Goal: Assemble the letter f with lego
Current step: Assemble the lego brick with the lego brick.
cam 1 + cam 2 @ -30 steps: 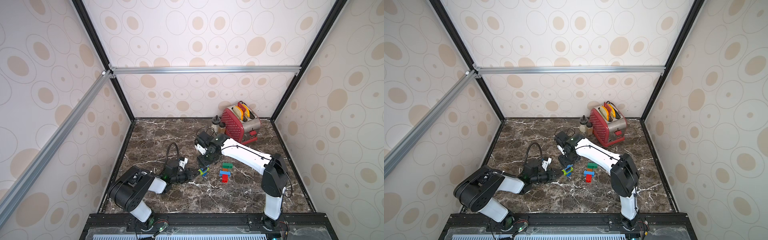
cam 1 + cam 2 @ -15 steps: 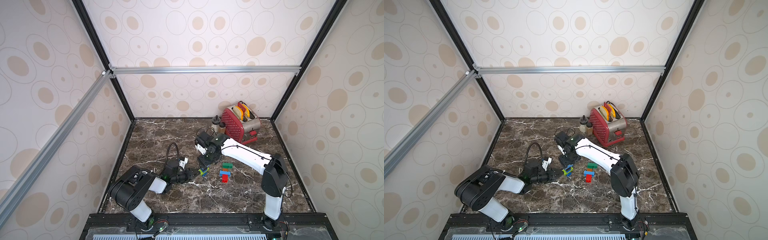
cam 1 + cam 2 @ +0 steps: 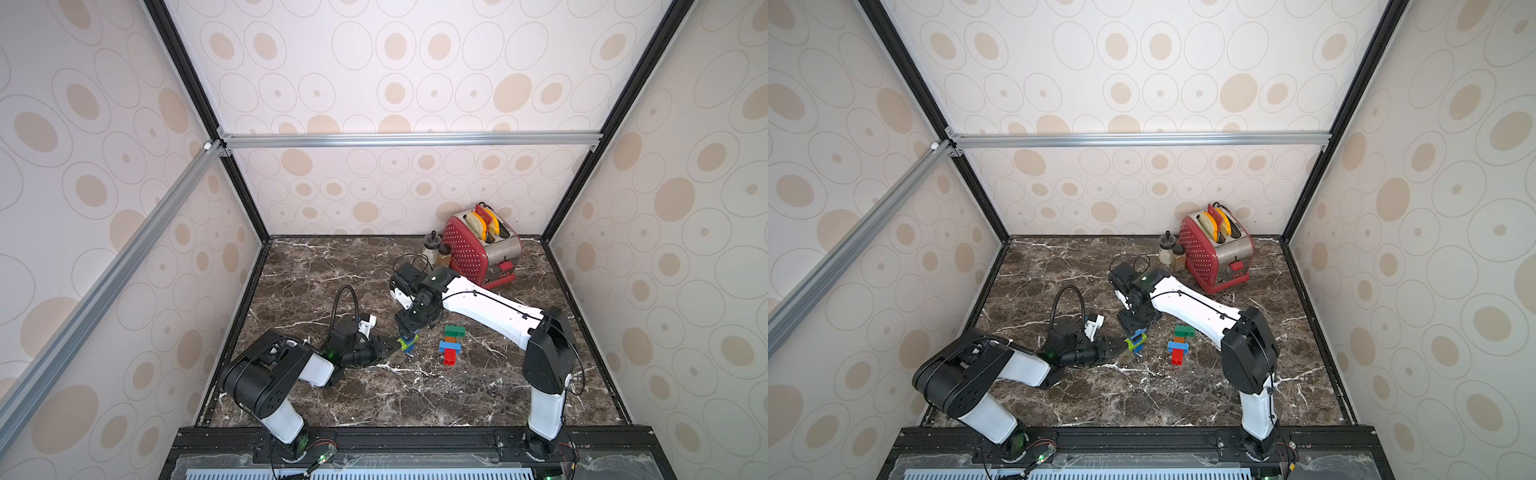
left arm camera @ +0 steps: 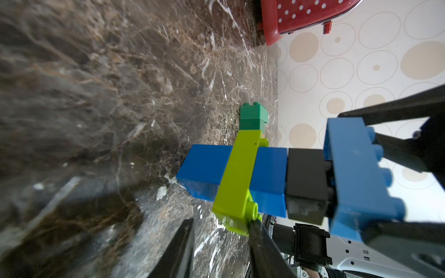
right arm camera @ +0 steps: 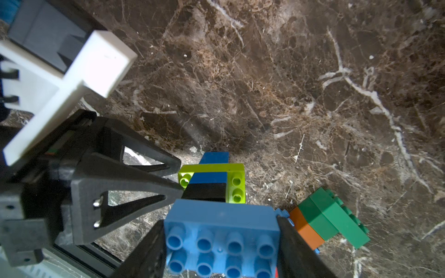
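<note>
Lego held in the right claw

The right claw grips a blue brick, butted against a black block. The left claw is open at the lime brick's end. A green-orange stack sits beside the right claw, apart.

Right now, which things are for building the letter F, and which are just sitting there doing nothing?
For the F:
light blue eight-stud plastic brick, in the right gripper
joined lime green, dark blue and black bricks
pile of dark green, orange, blue and red bricks

Just lying about:
red dotted metal toaster
two small bottles beside it
</note>
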Motion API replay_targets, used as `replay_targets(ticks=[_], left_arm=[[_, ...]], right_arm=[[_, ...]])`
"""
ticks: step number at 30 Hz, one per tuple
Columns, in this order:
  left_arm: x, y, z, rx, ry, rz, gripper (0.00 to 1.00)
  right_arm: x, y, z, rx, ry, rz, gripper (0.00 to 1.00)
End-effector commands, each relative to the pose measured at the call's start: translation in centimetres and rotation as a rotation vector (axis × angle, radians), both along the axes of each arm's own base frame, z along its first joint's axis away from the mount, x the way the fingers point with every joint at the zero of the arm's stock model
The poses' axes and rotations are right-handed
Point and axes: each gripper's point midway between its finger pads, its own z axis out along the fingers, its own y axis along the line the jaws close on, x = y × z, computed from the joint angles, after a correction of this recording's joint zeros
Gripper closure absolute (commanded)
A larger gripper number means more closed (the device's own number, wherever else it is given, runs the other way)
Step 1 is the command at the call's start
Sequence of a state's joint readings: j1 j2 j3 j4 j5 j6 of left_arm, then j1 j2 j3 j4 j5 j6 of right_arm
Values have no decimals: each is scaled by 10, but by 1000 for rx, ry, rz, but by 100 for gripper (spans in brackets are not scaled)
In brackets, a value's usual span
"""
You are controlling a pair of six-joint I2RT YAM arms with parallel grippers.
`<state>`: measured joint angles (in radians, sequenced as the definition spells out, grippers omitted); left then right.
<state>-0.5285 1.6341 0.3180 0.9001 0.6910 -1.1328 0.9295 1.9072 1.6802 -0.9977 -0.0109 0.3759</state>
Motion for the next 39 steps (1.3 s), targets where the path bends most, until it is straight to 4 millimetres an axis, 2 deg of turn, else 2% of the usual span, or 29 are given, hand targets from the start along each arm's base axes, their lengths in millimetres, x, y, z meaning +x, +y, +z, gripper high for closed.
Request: replay_targets(ticks=[1, 12, 20, 29, 39], left_arm=[[1, -3, -1, -13, 2, 4, 62], [3, -5, 7, -44, -11, 17, 64], [4, -5, 1, -33, 5, 19, 64], [4, -5, -1, -26, 8, 17, 65], [4, -4, -3, -21, 11, 15, 65]], right_arm=[[-4, -19, -13, -83, 21, 3, 47], [-6, -20, -16, -76, 37, 19, 47], [-9, -20, -15, -59, 67, 48, 47], [-18, -23, -24, -69, 110, 78, 48], [-18, -30, -31, -108, 109, 93, 48]])
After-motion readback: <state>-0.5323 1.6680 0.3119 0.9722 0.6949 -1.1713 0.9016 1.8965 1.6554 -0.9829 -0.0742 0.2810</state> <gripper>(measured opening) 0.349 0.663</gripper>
